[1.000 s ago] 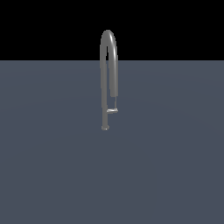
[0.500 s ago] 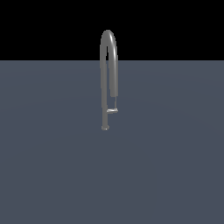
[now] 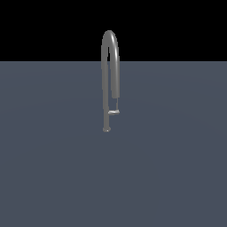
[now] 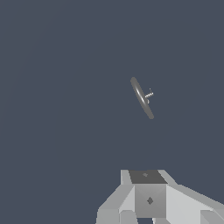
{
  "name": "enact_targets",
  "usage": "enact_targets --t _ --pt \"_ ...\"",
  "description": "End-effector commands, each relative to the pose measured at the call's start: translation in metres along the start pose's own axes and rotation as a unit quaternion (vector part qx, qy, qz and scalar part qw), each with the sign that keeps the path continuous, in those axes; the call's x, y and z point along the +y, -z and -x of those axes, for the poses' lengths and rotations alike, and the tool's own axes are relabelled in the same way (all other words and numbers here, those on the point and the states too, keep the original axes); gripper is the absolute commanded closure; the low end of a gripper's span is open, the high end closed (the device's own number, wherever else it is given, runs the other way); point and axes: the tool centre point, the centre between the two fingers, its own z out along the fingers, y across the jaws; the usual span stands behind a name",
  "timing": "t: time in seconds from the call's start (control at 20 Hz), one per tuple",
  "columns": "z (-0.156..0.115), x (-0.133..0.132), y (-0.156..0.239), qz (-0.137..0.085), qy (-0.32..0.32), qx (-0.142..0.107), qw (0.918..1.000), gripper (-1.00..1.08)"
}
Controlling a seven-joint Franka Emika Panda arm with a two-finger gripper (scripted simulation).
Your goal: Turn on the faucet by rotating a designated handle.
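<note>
Approach step: gripper [image 4: 146, 199] high above faucet [image 4: 141, 97], well apart from handle [image 4: 149, 94], jaw state can't tell; next descend & align w/ handle.

I see the faucet [image 3: 109, 80] standing alone on the flat grey floor [image 3: 53, 177], with open room on every side of it in the exterior view; its handle [image 3: 113, 112] juts toward the exterior view's right, under the spout's hanging end; from the wrist view, my gripper [image 4: 148, 205] sits well apart from the faucet [image 4: 141, 97], nothing between them.
</note>
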Motion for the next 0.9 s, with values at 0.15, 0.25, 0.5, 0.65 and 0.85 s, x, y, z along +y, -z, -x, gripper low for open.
enact_targets --t 0.15,0.25,0.5,0.65,0.85 --pt "-0.017 0.018 0.030 -0.077 -0.036 0.006 0.9963 1.08" --pt "-0.024 0.027 0.037 -0.105 -0.051 0.004 0.9931 1.08" --pt "-0.047 0.053 0.049 -0.172 -0.091 -0.011 0.9807 1.08" --pt "-0.063 0.070 0.049 -0.210 -0.118 -0.027 0.9702 1.08" --pt "-0.086 0.094 0.042 -0.256 -0.156 -0.054 0.9525 1.08"
